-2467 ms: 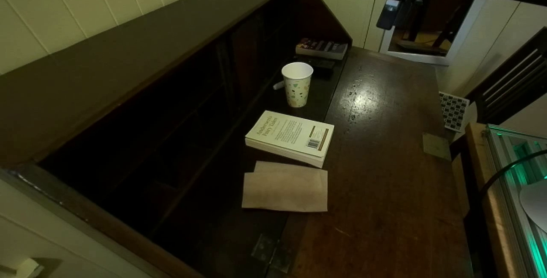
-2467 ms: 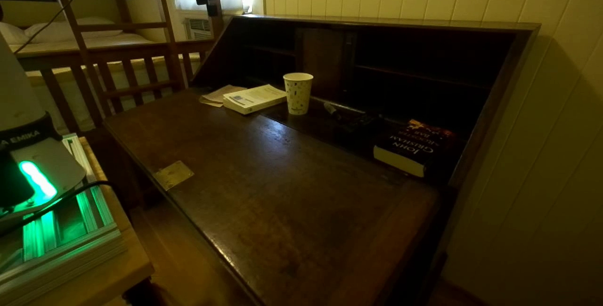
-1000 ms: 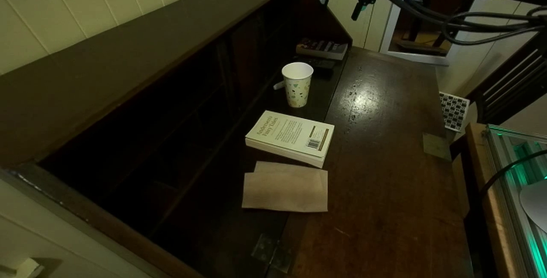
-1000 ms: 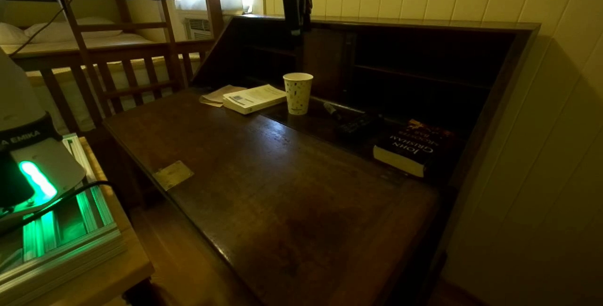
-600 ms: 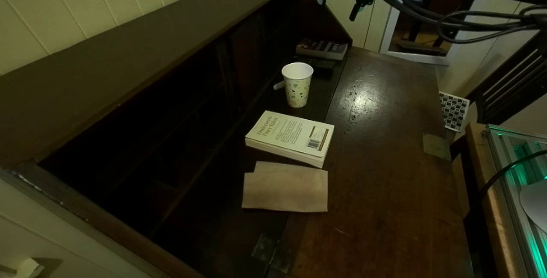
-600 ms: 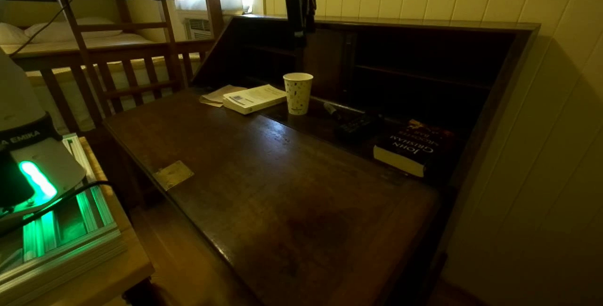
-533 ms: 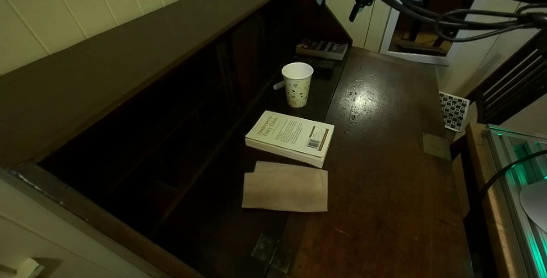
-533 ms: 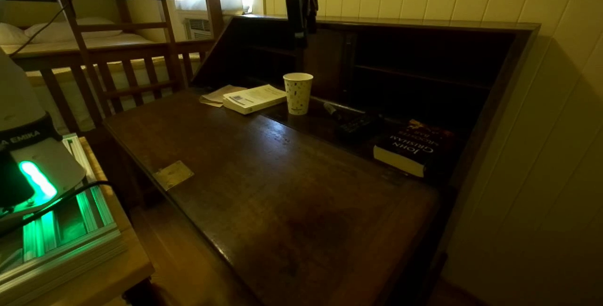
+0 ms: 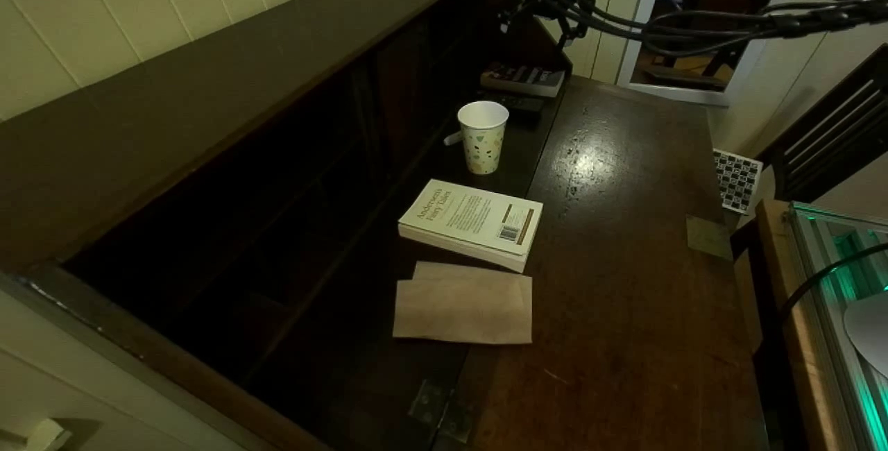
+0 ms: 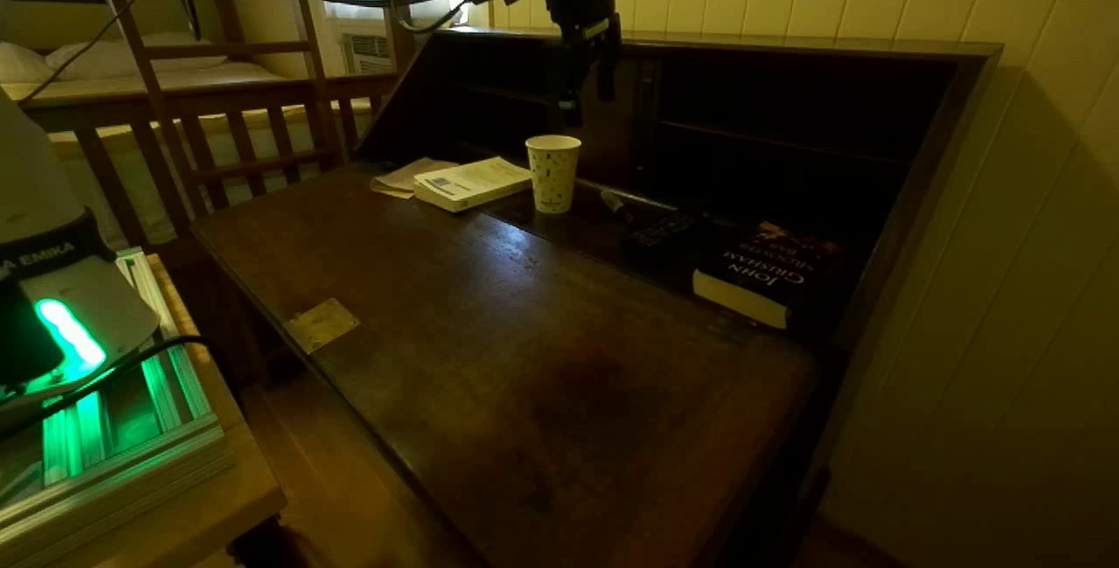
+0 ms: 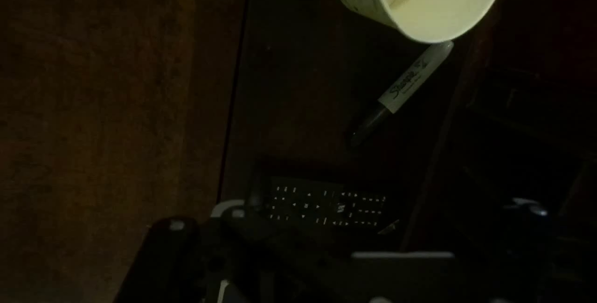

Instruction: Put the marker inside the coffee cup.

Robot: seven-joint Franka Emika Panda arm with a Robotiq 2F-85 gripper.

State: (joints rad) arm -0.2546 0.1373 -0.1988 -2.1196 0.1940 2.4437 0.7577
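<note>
The marker (image 11: 406, 81) lies on the desk close to the coffee cup, with a grey labelled barrel and a dark cap in the wrist view. It is partly hidden behind the cup in an exterior view (image 9: 453, 138) and shows dimly in an exterior view (image 10: 616, 205). The white speckled coffee cup (image 9: 482, 142) stands upright; its visible interior looks empty in the wrist view (image 11: 433, 4). It also shows in an exterior view (image 10: 552, 175). My gripper (image 9: 535, 31) is open and empty, high above the desk. In the wrist view its dark fingers are spread wide.
A black remote (image 11: 326, 205) lies near the marker's cap end. A dark thick book (image 10: 761, 275) lies beyond the remote. A white book (image 9: 472, 222) and brown napkins (image 9: 463, 305) lie on the cup's other side. Dark desk shelves (image 10: 787, 114) rise behind.
My arm has moved across and lower over the desk; the gripper has turned so both fingers show apart in an exterior view. The marker, cup and books have not moved.
</note>
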